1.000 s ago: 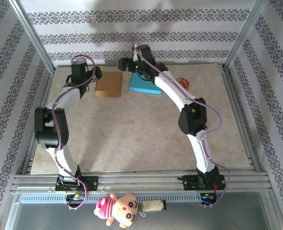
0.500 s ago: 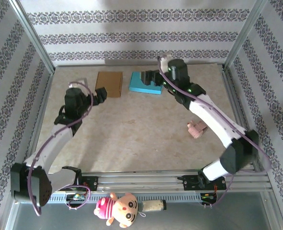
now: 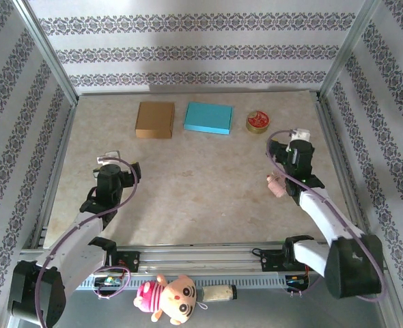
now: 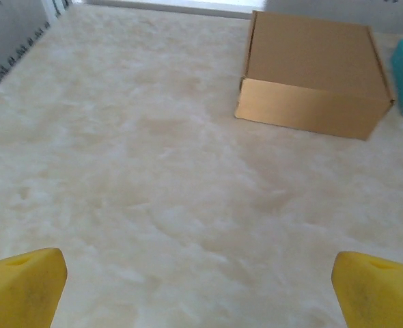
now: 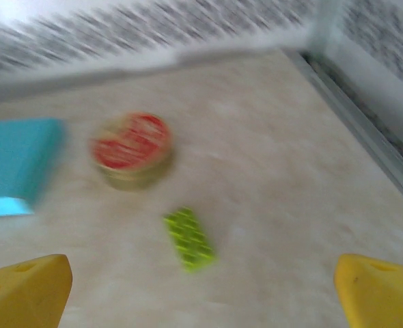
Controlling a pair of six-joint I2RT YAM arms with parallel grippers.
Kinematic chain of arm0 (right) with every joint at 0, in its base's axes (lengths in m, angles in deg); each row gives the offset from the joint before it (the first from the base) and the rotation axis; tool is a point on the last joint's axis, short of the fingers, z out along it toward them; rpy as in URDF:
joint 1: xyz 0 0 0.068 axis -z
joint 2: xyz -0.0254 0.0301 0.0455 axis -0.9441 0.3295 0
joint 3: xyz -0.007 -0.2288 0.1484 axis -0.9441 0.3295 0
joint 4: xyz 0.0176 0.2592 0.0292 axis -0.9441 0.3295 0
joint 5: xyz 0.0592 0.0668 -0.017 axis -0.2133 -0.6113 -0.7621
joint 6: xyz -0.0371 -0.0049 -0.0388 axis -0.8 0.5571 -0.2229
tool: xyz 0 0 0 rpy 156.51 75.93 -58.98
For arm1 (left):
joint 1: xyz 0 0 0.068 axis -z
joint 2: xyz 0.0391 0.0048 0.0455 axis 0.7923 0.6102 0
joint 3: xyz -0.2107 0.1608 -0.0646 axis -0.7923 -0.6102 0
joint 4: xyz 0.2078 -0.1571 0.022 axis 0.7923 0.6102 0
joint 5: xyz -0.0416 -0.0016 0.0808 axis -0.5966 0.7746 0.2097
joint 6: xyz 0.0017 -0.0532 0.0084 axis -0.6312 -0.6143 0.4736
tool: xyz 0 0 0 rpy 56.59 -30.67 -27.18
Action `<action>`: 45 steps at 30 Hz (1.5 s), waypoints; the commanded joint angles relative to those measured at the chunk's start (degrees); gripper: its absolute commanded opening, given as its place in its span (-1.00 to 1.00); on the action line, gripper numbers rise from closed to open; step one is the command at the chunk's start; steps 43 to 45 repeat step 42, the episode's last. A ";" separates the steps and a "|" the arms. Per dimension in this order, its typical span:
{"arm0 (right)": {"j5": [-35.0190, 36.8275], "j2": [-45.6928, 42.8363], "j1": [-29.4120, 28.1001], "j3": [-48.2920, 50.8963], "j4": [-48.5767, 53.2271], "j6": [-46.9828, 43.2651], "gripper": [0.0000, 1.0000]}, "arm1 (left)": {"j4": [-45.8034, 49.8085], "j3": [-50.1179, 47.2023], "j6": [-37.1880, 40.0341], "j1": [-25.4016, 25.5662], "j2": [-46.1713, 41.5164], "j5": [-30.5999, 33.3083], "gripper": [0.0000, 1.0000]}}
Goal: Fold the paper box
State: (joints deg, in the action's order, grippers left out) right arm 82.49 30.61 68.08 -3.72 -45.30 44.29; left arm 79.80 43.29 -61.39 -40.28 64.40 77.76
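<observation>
Left gripper (image 4: 201, 290): wide open, empty; right gripper (image 5: 201, 287): same. Box (image 3: 154, 119): far off at 1 o'clock (seemingly shut already). Approach from 6 o'clock, press top seam flat, avoid shoving it sideways.

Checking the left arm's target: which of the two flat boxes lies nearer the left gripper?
The brown cardboard box, left of the blue box; it lies ahead of the open left gripper.
</observation>
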 commanded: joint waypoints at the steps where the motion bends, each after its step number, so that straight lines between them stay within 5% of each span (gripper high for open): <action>1: -3.50 7.81 2.56 0.65 -11.05 -1.20 0.96 | -9.04 0.34 7.77 0.53 2.08 5.06 0.99; 6: -7.92 22.88 2.37 -3.16 -19.78 -7.70 0.96 | -18.60 -3.63 12.23 -3.24 8.07 -0.72 0.99; 7: -8.02 22.06 2.03 -4.45 -15.33 -8.48 0.96 | -19.75 -4.20 12.06 -4.34 9.08 -2.71 0.99; 10: -11.01 19.27 1.39 5.98 -31.95 -10.58 0.96 | -23.69 -5.30 11.45 -7.20 12.08 -7.74 0.99; 12: -16.18 24.84 2.60 12.03 -50.78 -9.85 0.96 | -26.22 -4.85 11.51 -9.06 14.61 -11.41 0.99; 14: -19.21 21.20 3.73 8.69 -37.58 -10.18 0.96 | -32.46 -5.30 9.30 -11.89 17.98 -15.49 0.99; 22: -13.34 22.42 2.67 8.95 -40.91 -9.48 0.96 | -61.50 -3.03 8.71 -17.56 43.56 -29.36 0.99; 24: -13.39 22.38 2.68 8.99 -40.85 -9.52 0.96 | -49.39 -0.82 9.03 -17.32 39.53 -26.87 0.99; 26: -13.41 22.38 2.68 8.94 -40.79 -9.48 0.96 | -54.30 -0.83 8.94 -17.14 41.73 -26.84 0.99; 27: -13.41 22.36 2.68 8.95 -40.85 -9.54 0.96 | -47.72 0.42 9.50 -16.56 39.76 -25.60 0.99; 45: -11.86 22.31 1.89 8.92 -40.59 -9.88 0.96 | -48.82 1.27 11.57 -15.46 41.17 -27.72 0.99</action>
